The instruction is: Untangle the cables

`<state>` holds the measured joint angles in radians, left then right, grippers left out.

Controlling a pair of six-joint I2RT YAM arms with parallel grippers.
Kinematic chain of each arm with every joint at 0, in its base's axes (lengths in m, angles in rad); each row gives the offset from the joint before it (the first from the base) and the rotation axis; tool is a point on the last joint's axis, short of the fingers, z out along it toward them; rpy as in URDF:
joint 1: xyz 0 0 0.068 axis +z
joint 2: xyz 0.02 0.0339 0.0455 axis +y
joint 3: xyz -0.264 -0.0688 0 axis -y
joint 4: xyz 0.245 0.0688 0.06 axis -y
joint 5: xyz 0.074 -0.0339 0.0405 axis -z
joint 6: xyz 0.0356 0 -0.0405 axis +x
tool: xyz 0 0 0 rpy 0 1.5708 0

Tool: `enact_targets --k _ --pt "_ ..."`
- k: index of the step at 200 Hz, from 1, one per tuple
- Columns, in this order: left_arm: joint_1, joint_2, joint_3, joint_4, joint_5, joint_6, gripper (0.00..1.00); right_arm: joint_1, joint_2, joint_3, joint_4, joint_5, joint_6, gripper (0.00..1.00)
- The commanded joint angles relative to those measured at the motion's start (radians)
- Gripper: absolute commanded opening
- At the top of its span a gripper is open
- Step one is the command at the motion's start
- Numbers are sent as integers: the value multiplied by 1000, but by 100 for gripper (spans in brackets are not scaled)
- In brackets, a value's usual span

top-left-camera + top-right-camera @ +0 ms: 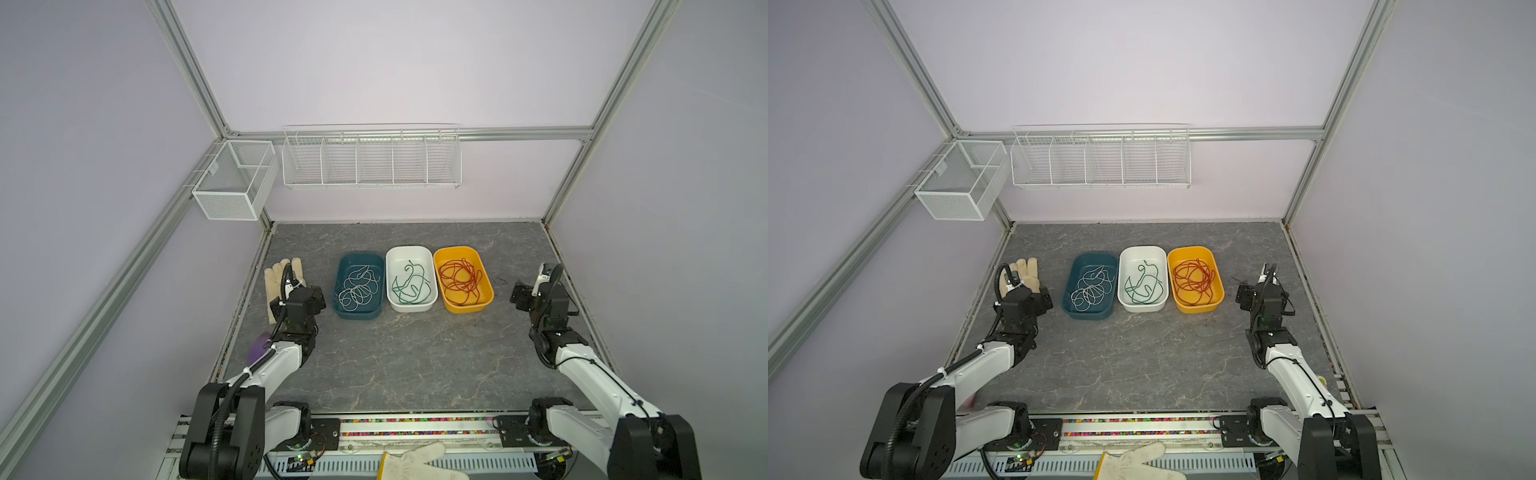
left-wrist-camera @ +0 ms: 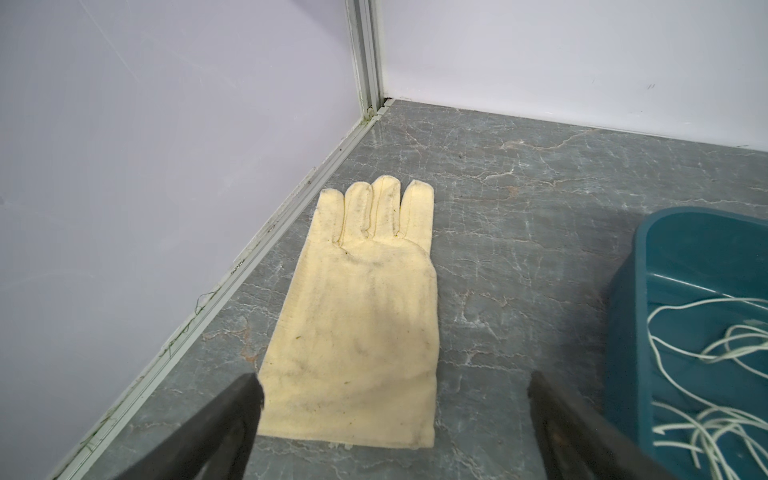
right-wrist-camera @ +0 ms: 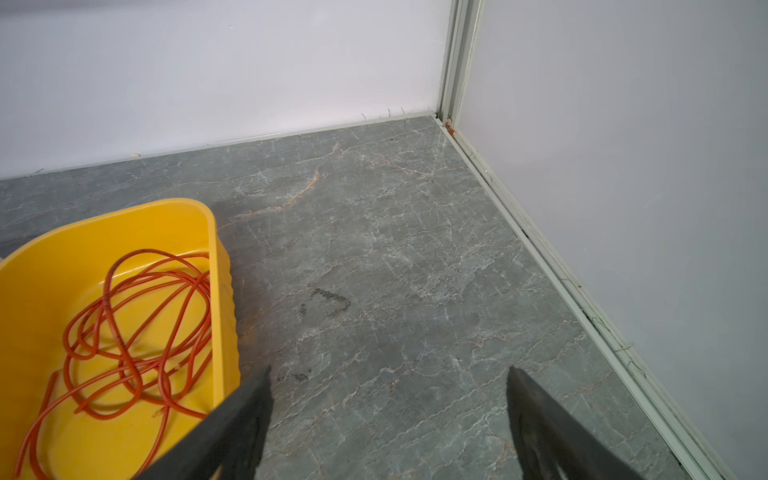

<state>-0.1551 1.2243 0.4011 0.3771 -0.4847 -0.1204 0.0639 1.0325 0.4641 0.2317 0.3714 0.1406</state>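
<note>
Grey marbled worktop (image 1: 415, 357), centre, one row: thin white cable (image 1: 358, 289) in teal plastic tub (image 1: 360, 254), dark green cable (image 1: 410, 284) in white tub (image 1: 409, 248), red-orange cable (image 1: 459, 280) in yellow tub (image 1: 457, 248). Left claw (image 2: 395, 380) wide, empty, over cream fabric glove (image 2: 357, 316) near left edge. Right claw (image 3: 388, 374) wide, empty, near right edge

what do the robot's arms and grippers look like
Both the left arm and right arm have white shells with black joints. A thick black ribbed hose runs along the left, a thin black cable along the right. The left gripper and right gripper have dull black, tapering fingers.
</note>
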Motion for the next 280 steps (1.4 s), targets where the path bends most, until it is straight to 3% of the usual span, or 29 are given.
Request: enact_targets --k 1,25,53,147,188,280 --pt "6 39 -13 165 25 19 99 -10 -12 -22 52 -15 -18 89" --pt "10 73 -28 270 19 19 99 -15 -14 -25 58 -21 -16 89" --pt "33 105 -3 270 70 21 99 -16 -24 -30 58 -28 -16 89" --pt "43 216 -17 424 68 74 99 -18 -25 -35 84 -52 -7 89" --pt "44 319 -5 509 90 98 99 -22 1 -30 104 -52 -14 89" --pt "46 331 -18 557 94 104 99 -28 152 -29 278 -81 -73 89"
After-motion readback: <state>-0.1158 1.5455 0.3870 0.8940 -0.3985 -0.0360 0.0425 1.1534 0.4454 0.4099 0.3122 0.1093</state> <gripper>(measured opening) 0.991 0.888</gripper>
